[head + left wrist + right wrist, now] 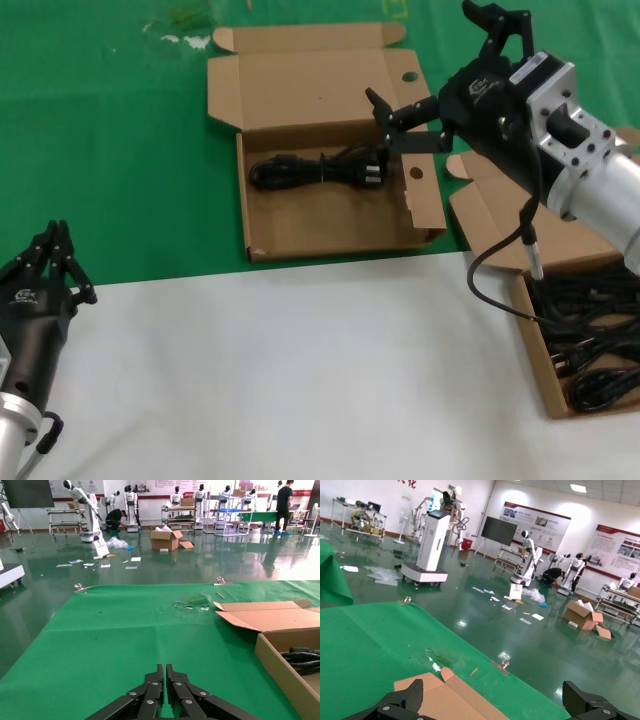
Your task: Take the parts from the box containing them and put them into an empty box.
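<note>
Hovering with nothing in its grasp, the right gripper (pixel 440 75) hangs above the right side flap of the holed box (pixel 335 235), its black fingers spread wide, one reaching up and away, the other stretched toward the box interior. The right wrist view agrees: both finger tips sit far apart at the frame's edges with only cardboard flap and green cloth (pixel 110 150) between them.

Just below and to the inner side of that gripper, one bundled power cord (pixel 320 170) lies flat on the floor of the holed box, free of the fingers. So one part is delivered, and I judge this to be the gap between a drop-off and the next pickup.

Back toward the robot from the gripper, beneath the right arm's forearm, sits the source box (pixel 545 380), with a dark tangle of cords (pixel 595 345) piled inside. Plenty left to move.

Next move, as I read it: swing the right gripper back and down over that source box, pick a single bundle out of the heap, and close on it cleanly. The risk is snagging two cords at once, since they overlap.

The left gripper (pixel 62 262) waits well apart on the other side, at the edge of the white sheet (pixel 300 380), fingers pressed together and holding nothing.
</note>
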Available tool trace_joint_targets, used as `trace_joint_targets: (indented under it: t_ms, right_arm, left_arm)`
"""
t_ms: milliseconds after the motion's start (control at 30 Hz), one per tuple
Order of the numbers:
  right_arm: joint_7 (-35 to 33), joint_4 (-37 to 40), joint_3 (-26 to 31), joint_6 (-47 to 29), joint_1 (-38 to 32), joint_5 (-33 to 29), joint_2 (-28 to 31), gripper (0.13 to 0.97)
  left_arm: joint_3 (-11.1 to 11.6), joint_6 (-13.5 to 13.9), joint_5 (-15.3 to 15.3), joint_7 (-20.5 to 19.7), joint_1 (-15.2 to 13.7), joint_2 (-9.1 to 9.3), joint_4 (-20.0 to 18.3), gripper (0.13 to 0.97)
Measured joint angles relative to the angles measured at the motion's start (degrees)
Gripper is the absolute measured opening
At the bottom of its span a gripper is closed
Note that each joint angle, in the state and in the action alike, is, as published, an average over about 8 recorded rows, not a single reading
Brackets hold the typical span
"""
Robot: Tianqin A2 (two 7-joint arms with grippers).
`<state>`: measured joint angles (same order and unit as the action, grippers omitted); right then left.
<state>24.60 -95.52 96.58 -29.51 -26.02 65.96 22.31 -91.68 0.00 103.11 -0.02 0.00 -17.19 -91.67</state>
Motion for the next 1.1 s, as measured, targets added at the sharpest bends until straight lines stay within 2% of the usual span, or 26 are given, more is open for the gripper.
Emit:
trace_joint_targets:
  t_ms: [300,567,700,1100]
  right_arm:
    - [-2.4,0.4,-0.5,2.8,2.5,3.6,-0.5,0.966]
    - [-5.0,0.8,-1.0,6.0,5.3,7.6,-1.0,0.966]
    - [-6.4,1.0,-1.3,7.6,6.7,9.6,-1.3,0.966]
    - [-10.4,1.6,-2.1,12.4,10.9,15.6,-2.2,0.966]
  left_arm:
    - [0.0,0.0,0.0,0.0,0.0,0.0,0.0,0.209]
    - [0.0,0.0,0.0,0.0,0.0,0.0,0.0,0.338]
    - [0.0,0.0,0.0,0.0,0.0,0.0,0.0,0.338]
    - [0.0,0.0,0.0,0.0,0.0,0.0,0.0,0.61]
